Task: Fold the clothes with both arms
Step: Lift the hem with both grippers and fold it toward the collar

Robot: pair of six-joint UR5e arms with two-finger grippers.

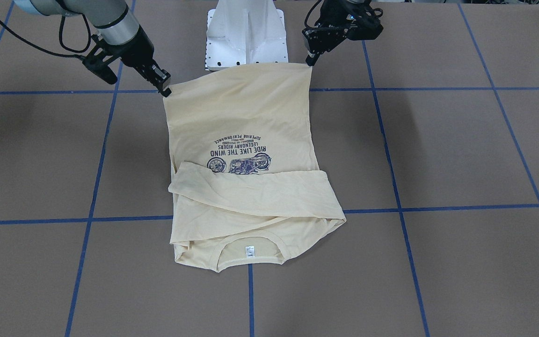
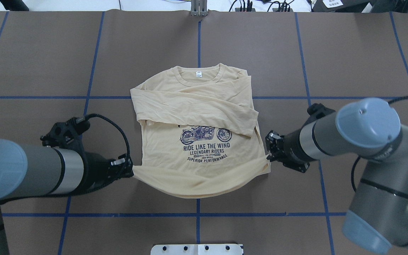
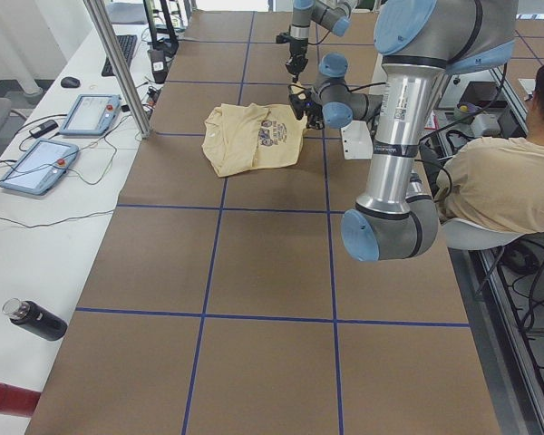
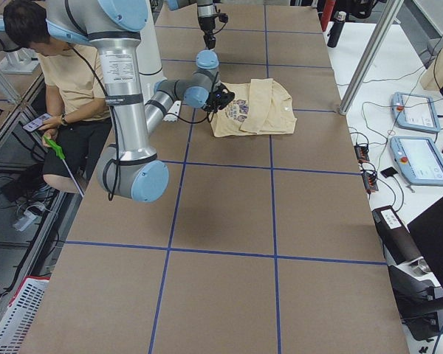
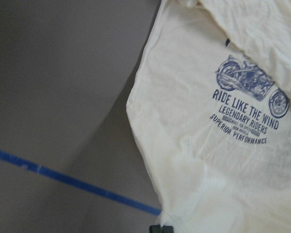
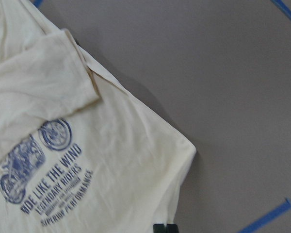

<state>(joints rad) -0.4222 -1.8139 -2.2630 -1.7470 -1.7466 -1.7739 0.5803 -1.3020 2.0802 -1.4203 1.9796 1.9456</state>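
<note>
The cream long-sleeved T-shirt lies print up on the brown table, collar and white neck label away from the robot. Both sleeves are folded across the chest above the navy motorcycle print. My left gripper is shut on the hem's left corner, and my right gripper is shut on the hem's right corner. The hem hangs a little off the table between them. In the front-facing view the left gripper is on the right and the right gripper on the left. Each wrist view shows shirt cloth running into the fingertips.
The white pedestal base stands just behind the lifted hem. Blue tape lines grid the brown table. A person sits beside the robot. Tablets and bottles lie on a side bench.
</note>
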